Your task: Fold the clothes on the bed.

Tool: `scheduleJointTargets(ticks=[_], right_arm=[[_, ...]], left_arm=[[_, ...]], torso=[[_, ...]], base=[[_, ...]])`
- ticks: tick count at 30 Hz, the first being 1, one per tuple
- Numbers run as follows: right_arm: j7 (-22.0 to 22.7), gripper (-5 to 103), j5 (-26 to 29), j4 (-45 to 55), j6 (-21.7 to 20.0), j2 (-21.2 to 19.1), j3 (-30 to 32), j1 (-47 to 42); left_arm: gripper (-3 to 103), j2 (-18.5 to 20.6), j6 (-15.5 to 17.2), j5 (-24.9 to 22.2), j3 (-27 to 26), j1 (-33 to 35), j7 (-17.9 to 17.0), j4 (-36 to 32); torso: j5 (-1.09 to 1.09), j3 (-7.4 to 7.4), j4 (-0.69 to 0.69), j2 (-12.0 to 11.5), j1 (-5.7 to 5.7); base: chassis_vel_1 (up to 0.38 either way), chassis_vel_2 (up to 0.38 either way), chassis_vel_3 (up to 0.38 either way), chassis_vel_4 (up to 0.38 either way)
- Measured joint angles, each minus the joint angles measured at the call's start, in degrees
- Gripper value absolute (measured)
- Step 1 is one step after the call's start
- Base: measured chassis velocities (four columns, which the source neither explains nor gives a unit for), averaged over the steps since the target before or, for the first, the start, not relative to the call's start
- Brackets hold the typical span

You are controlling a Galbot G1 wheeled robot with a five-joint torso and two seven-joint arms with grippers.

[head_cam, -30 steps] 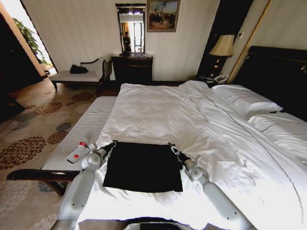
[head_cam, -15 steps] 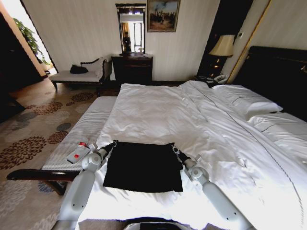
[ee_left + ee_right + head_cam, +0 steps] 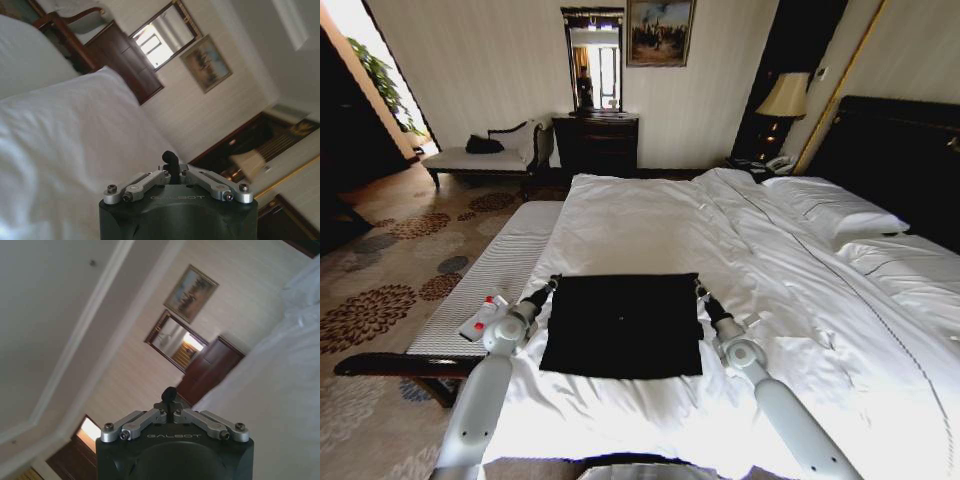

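Note:
The clothes (image 3: pixel 620 325) are a black garment held up as a flat rectangle near the foot of the bed (image 3: pixel 650 225), above its white duvet. My left gripper (image 3: pixel 552 284) is at the garment's far left corner and my right gripper (image 3: pixel 698 290) at its far right corner. Each is shut on the fabric edge. In the left wrist view, the left gripper (image 3: pixel 170 159) has its dark fingers pressed together, with the duvet beyond. The right gripper (image 3: pixel 169 392) looks the same in the right wrist view. No lettering shows on the garment.
A striped padded bench (image 3: pixel 505 262) runs along the bed's left side, with a small white and red bottle (image 3: pixel 483 317) on it. Pillows (image 3: pixel 830 210) and a dark headboard (image 3: pixel 905 150) are at the right. A dresser (image 3: pixel 595 142) and chaise (image 3: pixel 480 157) stand by the far wall.
Both grippers have risen above the bed, carrying the garment's far edge with them. The black rectangle is now held above the duvet.

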Motion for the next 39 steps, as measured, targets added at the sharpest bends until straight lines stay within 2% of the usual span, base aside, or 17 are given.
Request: scheduleJointTargets(ticks=[2, 3, 12, 17, 21, 22, 24, 25, 26, 27, 29, 31, 32, 34, 35, 36, 39], right_arm=[[-0.1, 1, 0.3, 0.7, 0.1, 0.0, 0.4, -0.4], [-0.5, 1, 1.2, 3.4, 0.5, -0.1, 2.0, -1.8], [-1.9, 1, 4.0, 14.6, 1.8, -0.8, 10.2, -8.9], [-1.5, 1, 4.7, 19.7, 1.9, -0.9, 14.0, -12.3], [4.8, 1, 3.2, 28.7, -0.7, -1.2, 20.5, -18.1], [4.8, 1, 3.2, 28.7, -0.7, -1.2, 20.5, -18.1], [9.3, 1, 2.9, 32.3, -2.2, -1.7, 22.9, -19.3], [15.2, 1, 3.0, 35.1, -3.7, -2.4, 24.4, -19.0], [26.1, 1, 2.2, 34.7, -7.5, -4.0, 23.3, -16.0], [26.1, 1, 2.2, 34.7, -7.5, -4.0, 23.3, -16.0], [29.6, 1, -0.7, 29.0, -9.2, -5.3, 19.4, -13.4], [30.2, 1, -2.1, 20.9, -11.7, -6.4, 15.0, -10.1], [30.2, 1, -2.1, 20.9, -11.7, -6.4, 15.0, -10.1], [30.4, 1, -1.5, 10.2, -13.6, -6.9, 8.7, -3.8], [29.9, 1, -1.4, 5.0, -13.9, -6.9, 5.5, -0.1], [29.9, 1, -1.4, 5.0, -13.9, -6.9, 5.5, -0.1], [27.3, 1, -2.6, -9.4, -13.7, -5.2, -3.4, 9.5]], left_arm=[[2, 0.0, -0.1, -0.6, -0.3, 0.2, 0.1, -0.7], [2, 0.1, -0.2, -2.7, -1.6, 0.9, 0.4, -3.4], [2, 1.8, 0.1, -10.8, -7.0, 3.6, 0.2, -15.5], [2, 2.5, 0.4, -13.1, -8.9, 5.2, -0.8, -19.8], [2, 3.2, 1.6, -15.2, -11.6, 8.1, -3.2, -28.0], [2, 3.2, 1.6, -15.2, -11.6, 8.1, -3.2, -28.0], [2, 3.9, 2.1, -16.2, -12.6, 8.9, -4.6, -31.4], [2, 4.6, 2.7, -16.9, -13.5, 9.0, -6.4, -33.8], [2, 5.7, 5.7, -15.3, -12.6, 7.7, -10.6, -33.1], [2, 5.7, 5.7, -15.3, -12.6, 7.7, -10.6, -33.1], [2, 5.9, 7.6, -11.3, -9.5, 5.7, -12.6, -27.9], [2, 5.9, 8.7, -5.2, -3.8, 2.5, -13.3, -19.7], [2, 5.9, 8.7, -5.2, -3.8, 2.5, -13.3, -19.7], [2, 5.2, 8.8, 0.9, 3.2, -2.0, -13.1, -9.0], [2, 4.4, 8.2, 4.0, 6.5, -5.0, -13.0, -2.4], [2, 4.4, 8.2, 4.0, 6.5, -5.0, -13.0, -2.4], [2, 1.4, 5.1, 11.1, 11.9, -12.7, -11.5, 11.4]], torso=[[0.00, 0.00, 0.00, 0.0, 0.00], [0.00, 0.00, -0.01, 0.0, 0.00], [0.01, 0.00, -0.01, 0.0, 0.00], [0.01, 0.00, -0.01, 0.0, 0.00], [0.00, 0.00, -0.02, 0.0, 0.00], [0.00, 0.00, -0.02, 0.0, 0.00], [0.00, -0.01, -0.03, 0.0, -0.01], [0.01, -0.01, -0.03, 0.0, -0.01], [0.00, -0.02, 0.01, 0.0, -0.02], [0.00, -0.02, 0.01, 0.0, -0.02], [0.02, 0.00, 0.01, 0.0, -0.01], [0.01, 0.02, -0.01, 0.0, 0.01], [0.01, 0.02, -0.01, 0.0, 0.01], [0.02, 0.02, -0.04, 0.0, 0.02], [0.00, 0.02, -0.05, 0.0, 0.01], [0.00, 0.02, -0.05, 0.0, 0.01], [0.03, 0.04, 0.00, 0.0, 0.04]], base=[[0.000, 0.000, 0.000, 0.000], [0.000, 0.000, 0.000, 0.000], [0.000, 0.000, 0.000, 0.000], [0.000, 0.000, 0.000, 0.000], [0.000, 0.000, 0.000, 0.000], [0.000, 0.000, 0.000, 0.000], [0.000, 0.000, 0.000, 0.000], [0.000, 0.000, 0.000, 0.000], [0.000, 0.000, 0.000, 0.000], [0.000, 0.000, 0.000, 0.000], [0.000, 0.000, 0.000, 0.000], [0.000, 0.000, 0.000, 0.000], [0.000, 0.000, 0.000, 0.000], [0.000, 0.000, 0.000, 0.000], [0.000, 0.000, 0.000, 0.000], [0.000, 0.000, 0.000, 0.000], [0.000, 0.000, 0.000, 0.000]])
